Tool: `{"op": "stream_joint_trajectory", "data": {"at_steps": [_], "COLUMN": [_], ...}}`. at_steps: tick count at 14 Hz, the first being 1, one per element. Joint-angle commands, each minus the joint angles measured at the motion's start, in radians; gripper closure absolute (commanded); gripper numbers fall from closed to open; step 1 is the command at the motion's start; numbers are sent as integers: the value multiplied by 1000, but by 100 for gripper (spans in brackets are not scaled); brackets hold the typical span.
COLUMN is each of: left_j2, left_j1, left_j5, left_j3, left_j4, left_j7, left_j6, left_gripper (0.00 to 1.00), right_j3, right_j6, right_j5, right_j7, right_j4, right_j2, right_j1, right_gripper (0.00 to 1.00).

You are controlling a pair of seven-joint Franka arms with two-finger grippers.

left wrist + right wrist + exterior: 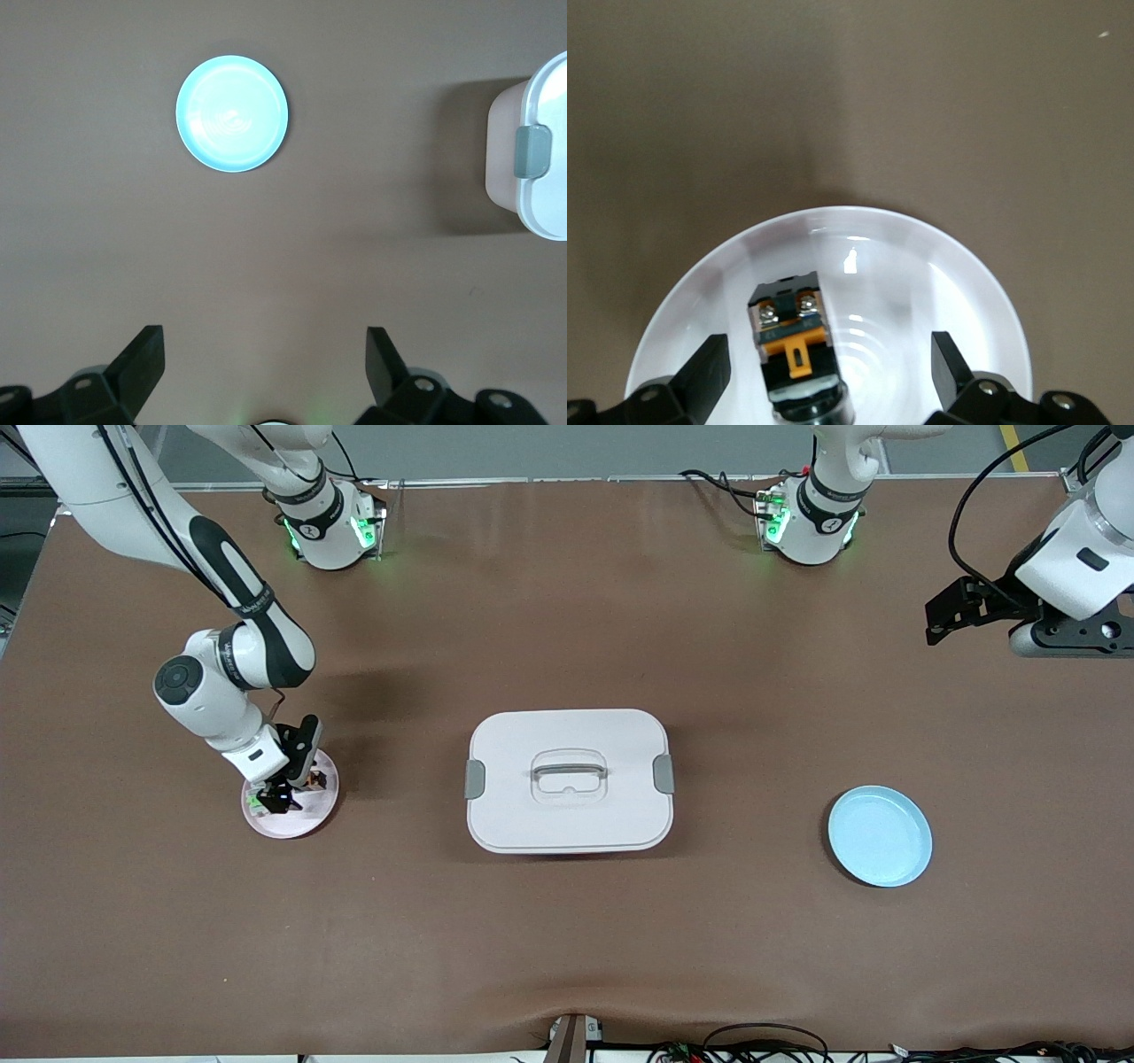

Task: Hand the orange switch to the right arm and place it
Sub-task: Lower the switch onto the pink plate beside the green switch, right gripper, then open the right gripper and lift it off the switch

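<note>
The orange switch (pixel 793 341) lies in the pink plate (pixel 310 821) between the spread fingers of the right claw (pixel 282 793) — nothing is held. The left claw (pixel 266 372), wide open and empty, waits above the tabletop (pixel 567 939). If a finger catches the switch while lifting, it may tip over — my guess.

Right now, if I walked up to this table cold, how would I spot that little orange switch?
Start at the big white lidded box mid-table, then look toward the right arm's end to the pale pink plate. The orange switch lies on that plate, between the fingers of the open right pincer: a tiny black block with an orange tab and two screws. The blue plate holds nothing.
</note>
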Motion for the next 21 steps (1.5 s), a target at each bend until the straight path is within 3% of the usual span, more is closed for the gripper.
{"op": "stream_joint_trajectory", "data": {"at_steps": [1, 3, 8, 11, 21], "left_j2": [-19, -19, -17, -17, -17], "left_j1": [3, 3, 3, 4, 3], "left_j5": [-14, -14, -14, -14, -14], "left_j3": [-2, -2, -2, -2, -2], "left_j4": [-11, -11, -11, -11, -11], "left_j7": [17, 19, 17, 19, 17], "left_j6": [2, 3, 2, 3, 3], "left_gripper": [0, 0, 0, 0, 0], "right_j3": [17, 25, 22, 22, 19], "right_j6": [-76, -239, -766, -978, -1298], "right_j5": [-10, -5, -4, -4, -21], "right_j7": [-10, -6, 7, 65, 673], "right_j4": [14, 99, 463, 614, 821], "right_j2": [-58, -75, -67, -67, -78], "right_j1": [-12, -13, -12, -7, 6], "right_gripper": [0, 0, 0, 0, 0]}}
